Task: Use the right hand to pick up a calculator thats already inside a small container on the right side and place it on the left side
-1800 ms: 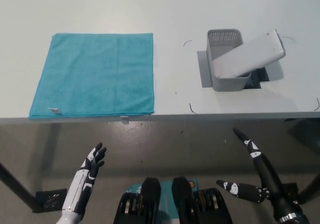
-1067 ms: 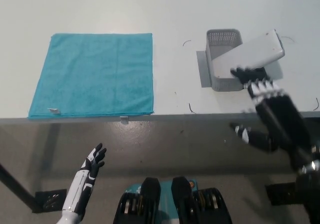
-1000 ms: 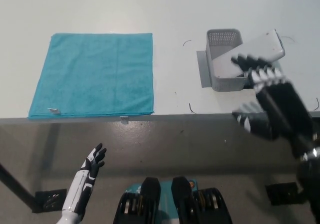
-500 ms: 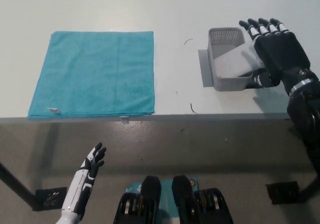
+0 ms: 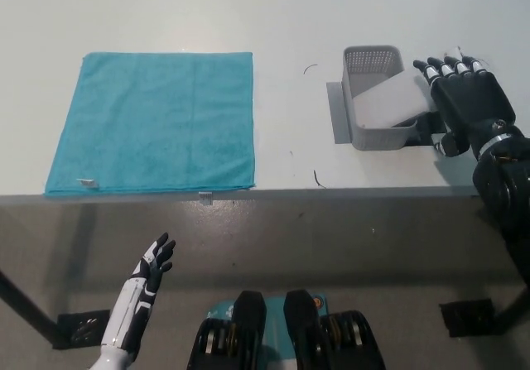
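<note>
The black right hand (image 5: 466, 97) hovers over the calculator's (image 5: 391, 105) outer end, fingers spread wide and holding nothing — the calculator leans in the small grey basket (image 5: 371, 98), right of the teal cloth (image 5: 153, 122). The white left hand (image 5: 151, 264) rests low, fingers apart.

The black right hand (image 5: 465, 98) sits at the right edge of the frame, a little above mid-height, palm down with its fingers (image 5: 448, 66) spread and stretched toward the top of the picture. Its forearm runs down the right side toward the lower right corner. The hand holds nothing. The white left hand (image 5: 151, 263) rests in the lower left of the frame, fingers apart and pointing up and slightly right, its forearm slanting to the bottom edge.
</note>
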